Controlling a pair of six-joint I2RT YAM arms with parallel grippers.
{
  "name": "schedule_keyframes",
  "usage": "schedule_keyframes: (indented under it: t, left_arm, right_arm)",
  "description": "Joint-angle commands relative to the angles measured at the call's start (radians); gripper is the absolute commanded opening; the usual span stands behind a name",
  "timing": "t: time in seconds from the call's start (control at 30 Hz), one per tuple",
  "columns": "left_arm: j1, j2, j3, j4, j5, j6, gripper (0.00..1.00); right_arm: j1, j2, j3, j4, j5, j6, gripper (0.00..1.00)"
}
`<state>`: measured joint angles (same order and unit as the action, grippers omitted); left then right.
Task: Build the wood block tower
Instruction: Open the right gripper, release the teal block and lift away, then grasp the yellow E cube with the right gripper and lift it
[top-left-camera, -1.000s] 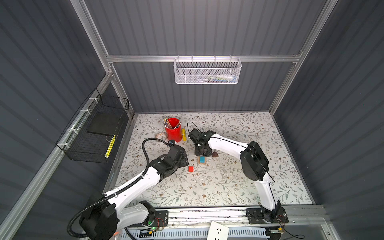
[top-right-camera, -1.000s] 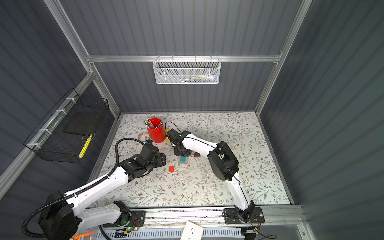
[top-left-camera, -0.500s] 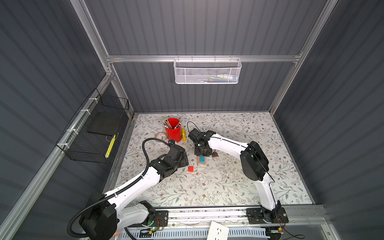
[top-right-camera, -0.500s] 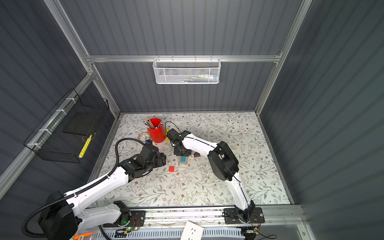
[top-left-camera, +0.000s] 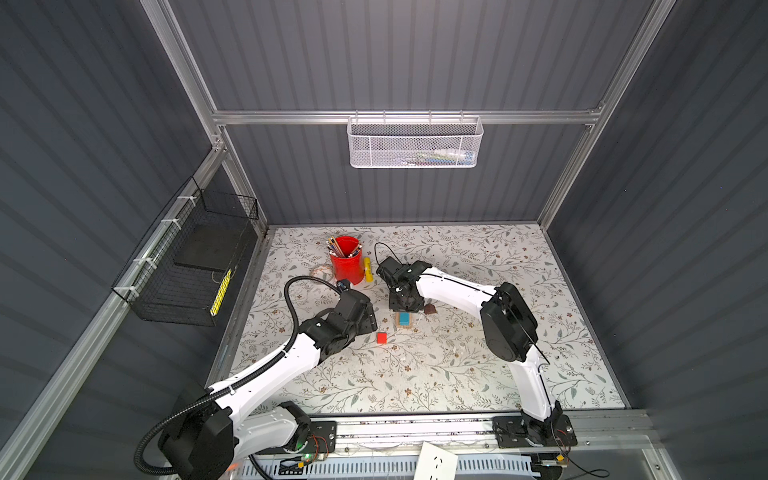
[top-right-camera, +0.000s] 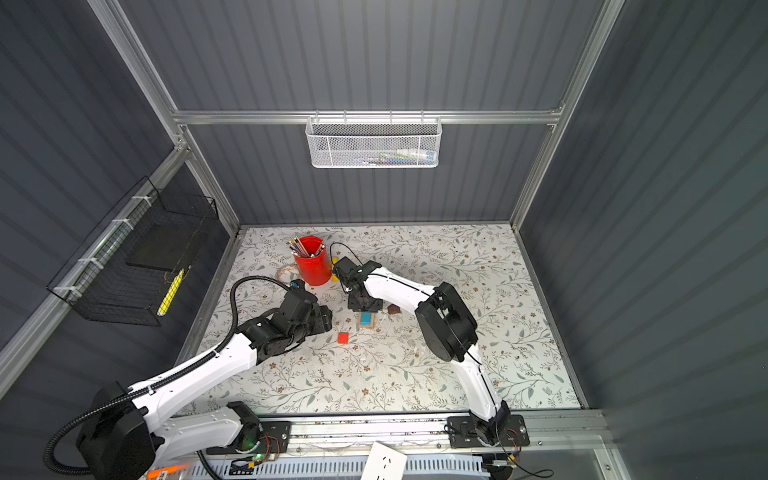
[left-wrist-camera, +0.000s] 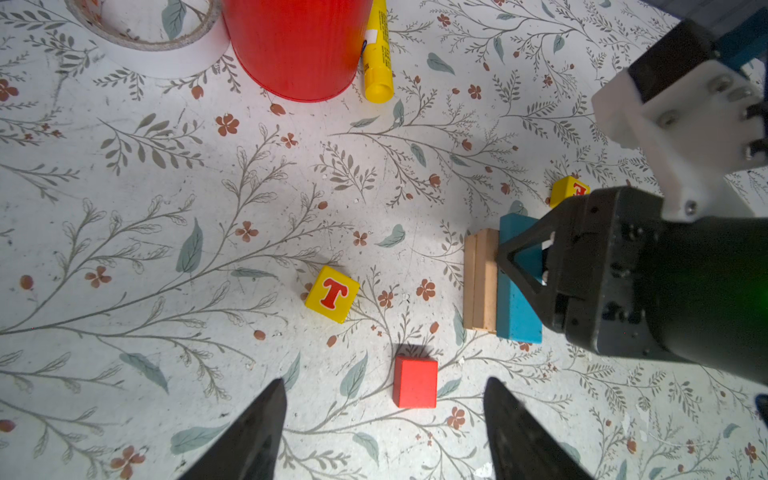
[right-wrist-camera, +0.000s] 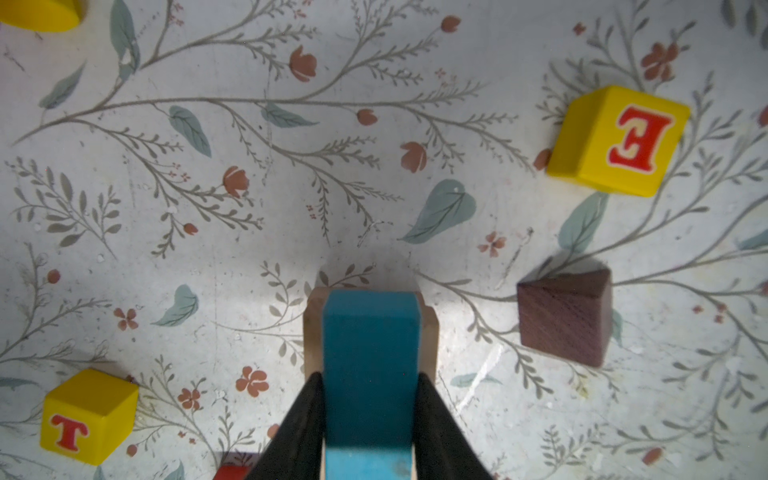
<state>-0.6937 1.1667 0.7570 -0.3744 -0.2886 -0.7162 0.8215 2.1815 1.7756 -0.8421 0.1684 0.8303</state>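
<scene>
Gripping the blue plank (right-wrist-camera: 370, 332) by its long sides, the right gripper (right-wrist-camera: 369, 388) had its jaws closed on it directly over the tan planks (left-wrist-camera: 480, 278), which lay side by side on the table (top-left-camera: 457, 374) near its middle. In the right wrist view tan wood showed on both sides of the blue, so the plank looked roughly centred and parallel to the base. Whether it was already seated or hung just above could not be told. Judged from this, the step in hand was laying the blue plank as the second layer. Doing it well would mean lowering straight down until the plank sat flat, then parting the jaws just enough to clear its sides and lifting vertically, since any sideways drag could slide the blue off or spread the loose tan pieces. The left gripper (left-wrist-camera: 384, 388) hovered with its jaws wide open and empty, above the table just beside the red cube (left-wrist-camera: 415, 382). It was best kept clear of the stack until the right arm let go. The T cube (left-wrist-camera: 331, 294), the E cube (right-wrist-camera: 619, 139) and the brown peaked piece (right-wrist-camera: 565, 318) lay loose around the base, none of them stacked yet.
</scene>
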Motion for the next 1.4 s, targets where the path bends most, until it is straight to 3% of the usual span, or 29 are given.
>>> schedule_keyframes:
  t: [0.0,0.5,0.67,0.87,1.07,1.37]
  left_arm:
    - [0.006,-0.012,-0.003,-0.016,-0.005,-0.011,0.75]
    - [0.006,-0.022,0.012,-0.038,-0.008,-0.001,0.75]
    - [0.006,-0.022,0.022,-0.049,-0.008,0.023,0.75]
    - [0.006,-0.003,0.041,-0.036,0.022,0.056,0.77]
    - [0.006,0.048,0.071,-0.014,0.073,0.088,0.79]
    - [0.006,0.140,0.106,0.045,0.129,0.106,0.82]
  right_arm:
    - [-0.001,0.015,0.026,-0.020,0.012,0.009,0.36]
    - [-0.003,-0.100,-0.009,0.000,0.014,-0.026,0.50]
    - [-0.021,-0.184,-0.068,0.009,0.081,-0.079,0.56]
    - [-0.098,-0.240,-0.171,0.081,0.082,-0.176,0.66]
    - [-0.190,-0.218,-0.210,0.137,0.025,-0.203,0.71]
    - [-0.215,-0.109,-0.148,0.138,0.009,-0.191,0.74]
